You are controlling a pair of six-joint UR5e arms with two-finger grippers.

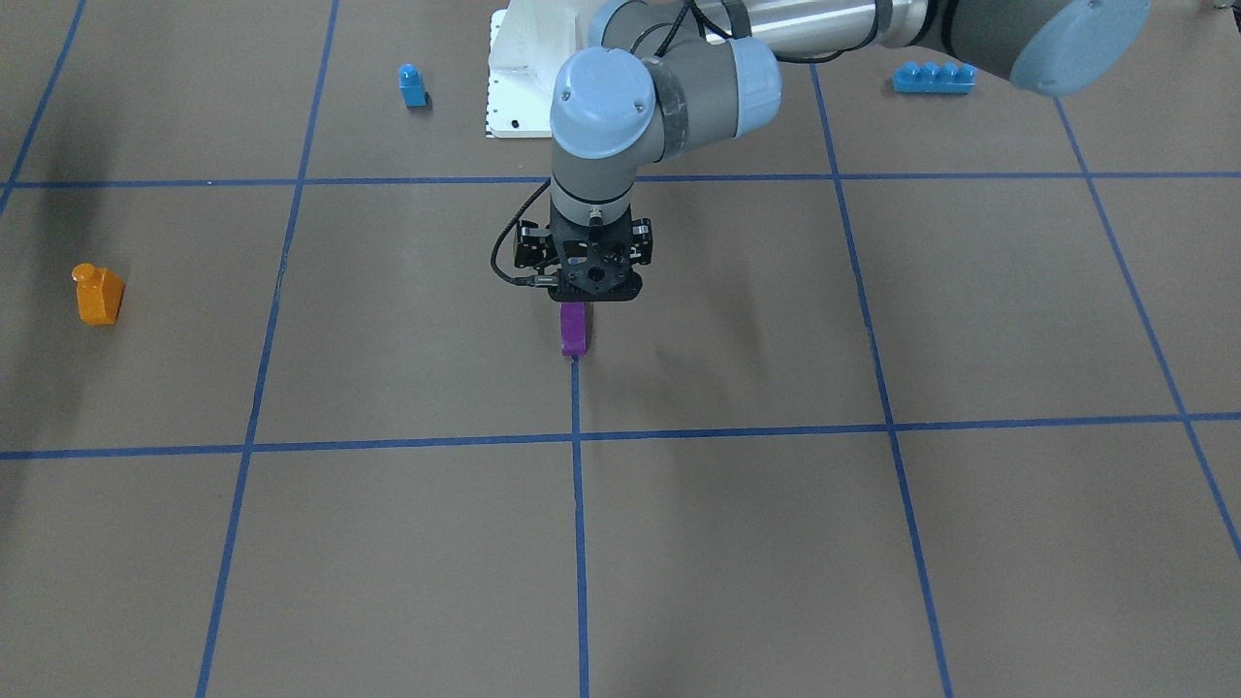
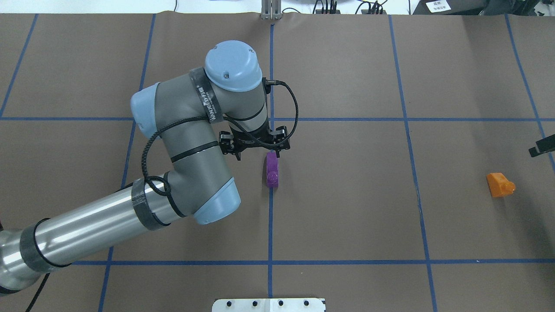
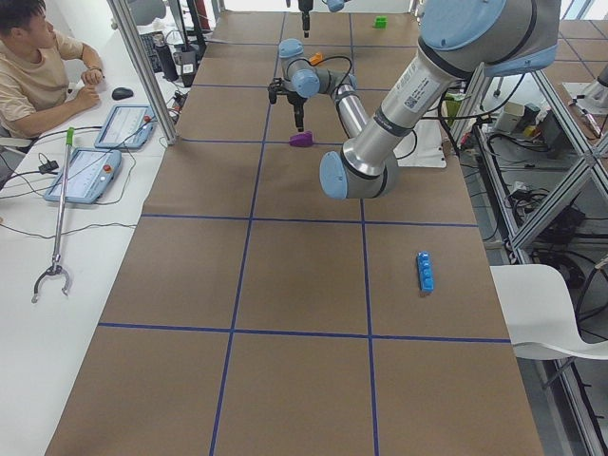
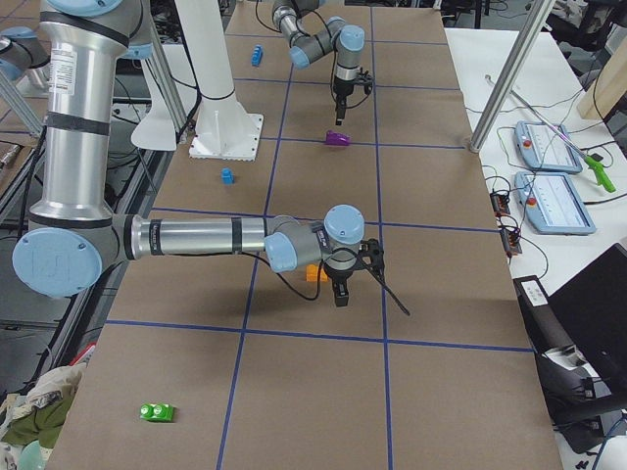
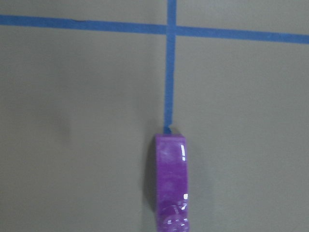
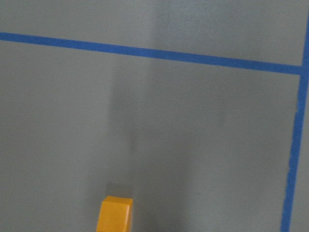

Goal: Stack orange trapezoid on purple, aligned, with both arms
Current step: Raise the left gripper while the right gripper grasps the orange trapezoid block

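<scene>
Your left hand (image 1: 589,281) hangs just over the purple (image 2: 272,170), which sits on a blue tape line (image 2: 270,225) mid-surface. Its fingers are set wide open. The orange trapezoid (image 2: 500,184) sits well apart toward the surface's right edge. The right hand (image 4: 339,292) is near it, but its grip is unclear.

The left arm (image 2: 86,229) reaches in low over the table (image 2: 347,216), its forearm slanting toward the middle. It bends sharply at the wrist, so its end effector (image 2: 255,146) points straight down, close above the table. Its jaws are wide open. The right arm (image 4: 196,237) stretches out level and low. Its end effector (image 4: 340,292) also hangs straight down near the table, but its jaw spacing is unclear.
</scene>
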